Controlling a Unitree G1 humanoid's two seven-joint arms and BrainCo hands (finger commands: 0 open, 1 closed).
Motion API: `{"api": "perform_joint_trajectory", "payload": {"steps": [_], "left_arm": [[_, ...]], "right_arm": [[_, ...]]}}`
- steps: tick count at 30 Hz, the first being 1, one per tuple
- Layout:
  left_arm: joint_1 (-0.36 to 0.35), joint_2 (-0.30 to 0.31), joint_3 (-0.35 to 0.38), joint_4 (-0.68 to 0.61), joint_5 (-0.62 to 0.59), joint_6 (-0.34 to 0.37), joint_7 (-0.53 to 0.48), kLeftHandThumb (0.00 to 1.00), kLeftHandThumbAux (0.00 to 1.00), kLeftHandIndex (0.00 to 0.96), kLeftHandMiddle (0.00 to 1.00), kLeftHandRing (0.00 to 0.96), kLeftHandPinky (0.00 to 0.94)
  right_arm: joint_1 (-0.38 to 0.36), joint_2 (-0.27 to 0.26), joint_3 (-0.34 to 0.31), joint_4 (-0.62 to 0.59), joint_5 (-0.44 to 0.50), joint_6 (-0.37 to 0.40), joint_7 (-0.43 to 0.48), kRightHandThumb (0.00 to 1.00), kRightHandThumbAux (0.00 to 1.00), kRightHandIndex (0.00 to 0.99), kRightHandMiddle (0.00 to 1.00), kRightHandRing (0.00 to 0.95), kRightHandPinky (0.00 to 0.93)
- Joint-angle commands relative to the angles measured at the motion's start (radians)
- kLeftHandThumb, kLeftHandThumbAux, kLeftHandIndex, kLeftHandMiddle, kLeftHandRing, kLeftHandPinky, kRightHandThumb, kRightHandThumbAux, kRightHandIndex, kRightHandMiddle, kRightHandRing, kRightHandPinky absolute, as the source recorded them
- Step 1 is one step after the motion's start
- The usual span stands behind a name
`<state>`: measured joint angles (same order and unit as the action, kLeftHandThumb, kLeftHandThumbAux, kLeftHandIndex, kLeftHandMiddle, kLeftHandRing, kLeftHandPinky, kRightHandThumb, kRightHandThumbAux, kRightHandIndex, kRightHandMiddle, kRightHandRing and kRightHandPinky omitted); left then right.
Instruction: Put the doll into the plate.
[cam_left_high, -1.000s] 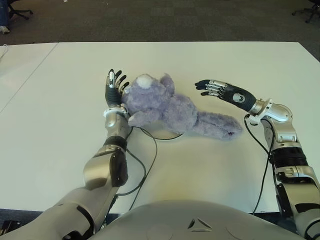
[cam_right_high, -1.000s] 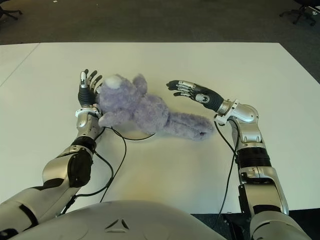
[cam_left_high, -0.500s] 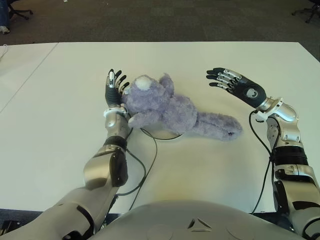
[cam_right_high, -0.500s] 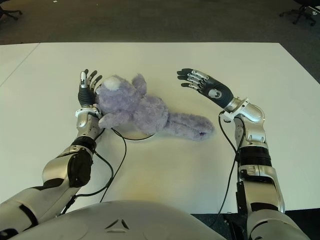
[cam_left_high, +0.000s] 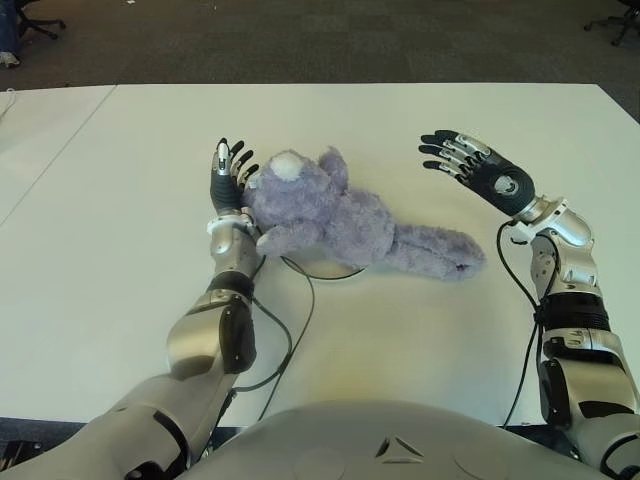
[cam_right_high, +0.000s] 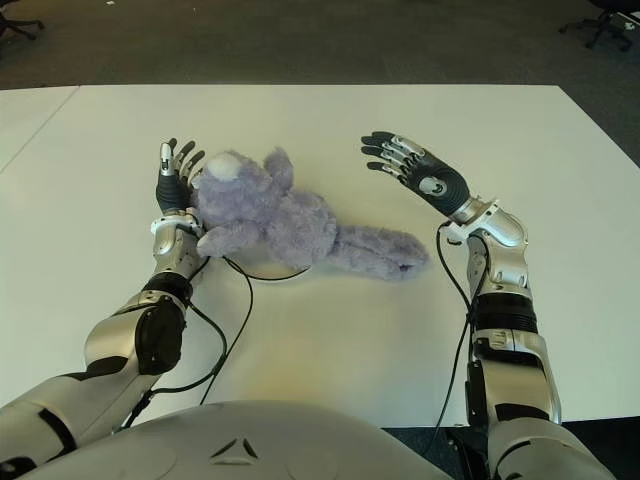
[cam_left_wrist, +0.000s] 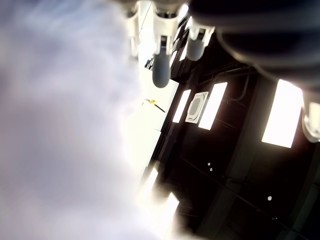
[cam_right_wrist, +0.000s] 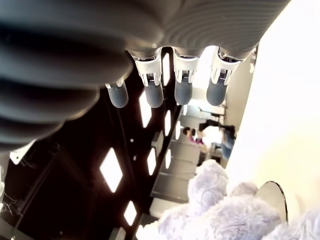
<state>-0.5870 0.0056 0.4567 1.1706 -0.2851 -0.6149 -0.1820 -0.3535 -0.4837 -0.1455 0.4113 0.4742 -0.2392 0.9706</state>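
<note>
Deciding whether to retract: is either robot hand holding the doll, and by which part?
Nothing is held. The left robot hand lies open against the doll's head; the right robot hand is open, apart from it.

doll (cam_left_high: 335, 215): purple-grey plush, long shaggy pile, matt; paler patch on the head.
plate (cam_left_high: 325, 270): thin rim showing under the doll, smooth, slightly glossy.
tabletop (cam_left_high: 400, 120): white, smooth, matt.
left hand (cam_left_high: 226, 178): black matt palm, silver metal-look finger links.
right hand (cam_left_high: 472, 172): black matt shell, silver joints, grey rubbery fingertips (cam_right_wrist: 216, 93).
cable (cam_left_high: 300, 320): black, smooth sheath.
floor (cam_left_high: 300, 40): dark carpet, rough weave.
</note>
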Motion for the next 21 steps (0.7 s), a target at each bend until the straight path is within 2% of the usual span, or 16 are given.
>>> {"api": "perform_joint_trajectory", "payload": {"steps": [1,8,12,15,17,21], "left_arm": [[0.309,-0.067,0.026,0.157,-0.002,0.011,-0.032,0.0,0.333,0.017,0.199,0.243,0.288],[0.305,-0.069,0.029,0.157,-0.005,0.014,-0.035,0.0,0.327,0.013,0.195,0.243,0.295],[0.304,-0.07,0.028,0.157,-0.004,0.015,-0.032,0.0,0.328,0.013,0.194,0.241,0.289],[0.304,-0.07,0.031,0.158,-0.007,0.017,-0.036,0.0,0.331,0.016,0.197,0.243,0.297],[0.304,-0.069,0.035,0.159,-0.011,0.02,-0.04,0.0,0.335,0.016,0.202,0.256,0.328],[0.302,-0.068,0.04,0.16,-0.016,0.026,-0.042,0.0,0.337,0.017,0.209,0.265,0.329]], "right_arm": [[-0.007,0.035,-0.061,-0.004,0.055,0.07,-0.056,0.061,0.419,0.0,0.0,0.0,0.0],[-0.092,0.027,-0.134,0.144,0.079,0.089,-0.077,0.068,0.425,0.0,0.0,0.0,0.0],[-0.219,0.002,-0.196,0.425,0.067,0.051,-0.101,0.023,0.46,0.0,0.0,0.0,0.0],[-0.286,-0.006,-0.231,0.591,0.043,0.007,-0.18,0.001,0.48,0.0,0.0,0.0,0.0],[-0.31,0.002,-0.244,0.652,0.027,-0.024,-0.242,0.0,0.503,0.0,0.0,0.0,0.0],[-0.343,0.021,-0.255,0.753,-0.005,-0.071,-0.367,0.0,0.542,0.0,0.0,0.0,0.0]]}}
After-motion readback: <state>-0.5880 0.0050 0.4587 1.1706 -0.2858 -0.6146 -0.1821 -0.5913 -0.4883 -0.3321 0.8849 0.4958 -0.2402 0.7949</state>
